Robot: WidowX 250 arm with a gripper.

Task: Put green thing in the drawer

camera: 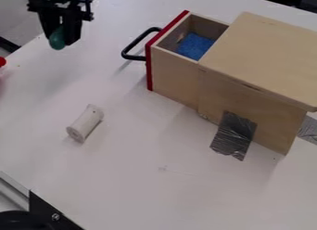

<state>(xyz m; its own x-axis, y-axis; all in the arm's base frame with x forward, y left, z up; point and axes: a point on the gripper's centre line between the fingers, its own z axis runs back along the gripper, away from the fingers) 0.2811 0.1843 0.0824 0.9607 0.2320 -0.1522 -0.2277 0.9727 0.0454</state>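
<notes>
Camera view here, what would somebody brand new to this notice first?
Probably the big wooden box at the right, its red-fronted drawer pulled out with a blue block inside. Next, the green thing held in the black gripper at the upper left. A white cylinder lies on the table left of the box.

The cylinder (85, 123) lies left of the drawer (173, 77) holding a sponge (194, 46).
</notes>
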